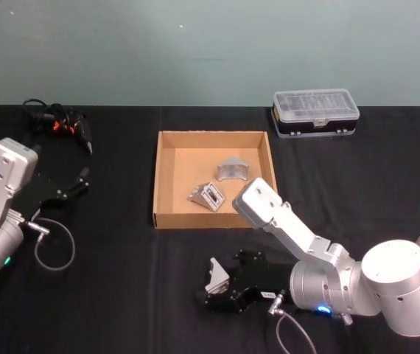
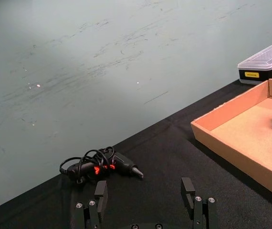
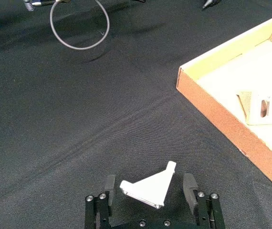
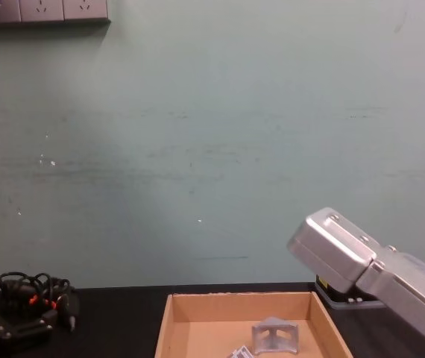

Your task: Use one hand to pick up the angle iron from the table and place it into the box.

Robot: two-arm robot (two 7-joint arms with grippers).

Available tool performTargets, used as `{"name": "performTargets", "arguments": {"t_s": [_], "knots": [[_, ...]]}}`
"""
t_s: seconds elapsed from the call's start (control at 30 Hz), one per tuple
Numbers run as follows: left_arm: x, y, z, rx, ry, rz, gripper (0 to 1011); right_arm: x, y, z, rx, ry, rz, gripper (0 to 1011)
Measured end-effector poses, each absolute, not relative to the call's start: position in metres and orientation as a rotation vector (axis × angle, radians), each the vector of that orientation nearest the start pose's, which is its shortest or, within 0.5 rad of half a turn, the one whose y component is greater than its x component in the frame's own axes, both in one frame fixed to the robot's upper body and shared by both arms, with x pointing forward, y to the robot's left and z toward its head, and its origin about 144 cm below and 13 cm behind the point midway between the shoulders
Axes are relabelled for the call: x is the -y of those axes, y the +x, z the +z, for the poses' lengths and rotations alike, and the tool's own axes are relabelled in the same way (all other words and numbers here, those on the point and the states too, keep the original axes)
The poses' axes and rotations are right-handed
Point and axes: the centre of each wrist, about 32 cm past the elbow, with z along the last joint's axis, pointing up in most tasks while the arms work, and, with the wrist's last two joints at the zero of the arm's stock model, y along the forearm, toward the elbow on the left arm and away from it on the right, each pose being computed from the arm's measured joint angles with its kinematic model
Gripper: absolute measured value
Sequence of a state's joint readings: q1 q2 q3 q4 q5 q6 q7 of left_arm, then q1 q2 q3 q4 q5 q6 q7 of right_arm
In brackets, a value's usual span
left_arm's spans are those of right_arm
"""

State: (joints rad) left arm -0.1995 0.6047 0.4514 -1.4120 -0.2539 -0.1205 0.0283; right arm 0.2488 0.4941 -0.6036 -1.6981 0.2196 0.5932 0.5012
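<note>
Our right pincer (image 3: 149, 187), elbow bent low over the matte black counter (image 1: 121, 295), is open around a silver triangular angle iron (image 3: 148, 187) near the tan cardboard box (image 1: 156, 177); our left pincer (image 2: 145, 191) hovers spread wide.

Three angle irons in all: two lying in the box (image 1: 167, 158), one (image 1: 231, 170) toward the far side and one (image 1: 207, 196) nearer the front wall; a third angle iron (image 1: 217, 275) between the fingers of the right gripper (image 1: 214, 284); one tan cardboard box; one black plastic case (image 1: 315, 113) with clear lid; one cable bundle (image 1: 59, 124) with orange bits; two grippers, counting the left gripper (image 1: 79, 182); one black table (image 1: 107, 295).
</note>
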Motion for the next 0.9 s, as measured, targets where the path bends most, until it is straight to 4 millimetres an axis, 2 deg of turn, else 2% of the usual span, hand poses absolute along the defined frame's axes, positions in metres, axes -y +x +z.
{"name": "performTargets", "arguments": {"t_s": [0.17, 0.23, 0.3, 0.4, 0.7, 0.9], "knots": [[-0.310, 0.489, 1.140, 0.285, 0.304, 1.248, 1011, 0.189, 0.469, 1.196, -0.133, -0.616, -0.568, 765], [-0.310, 0.489, 1.140, 0.285, 0.304, 1.248, 1011, 0.189, 0.469, 1.197, -0.133, -0.615, -0.568, 735], [-0.310, 0.489, 1.140, 0.285, 0.304, 1.248, 1011, 0.189, 0.469, 1.197, -0.133, -0.615, -0.568, 654], [-0.310, 0.489, 1.140, 0.285, 0.304, 1.248, 1011, 0.189, 0.469, 1.197, -0.133, -0.615, -0.568, 595], [-0.310, 0.489, 1.140, 0.285, 0.304, 1.248, 1012, 0.189, 0.469, 1.197, -0.132, -0.614, -0.568, 588], [-0.310, 0.489, 1.140, 0.285, 0.304, 1.248, 1012, 0.194, 0.468, 1.209, -0.103, -0.559, -0.592, 588]]}}
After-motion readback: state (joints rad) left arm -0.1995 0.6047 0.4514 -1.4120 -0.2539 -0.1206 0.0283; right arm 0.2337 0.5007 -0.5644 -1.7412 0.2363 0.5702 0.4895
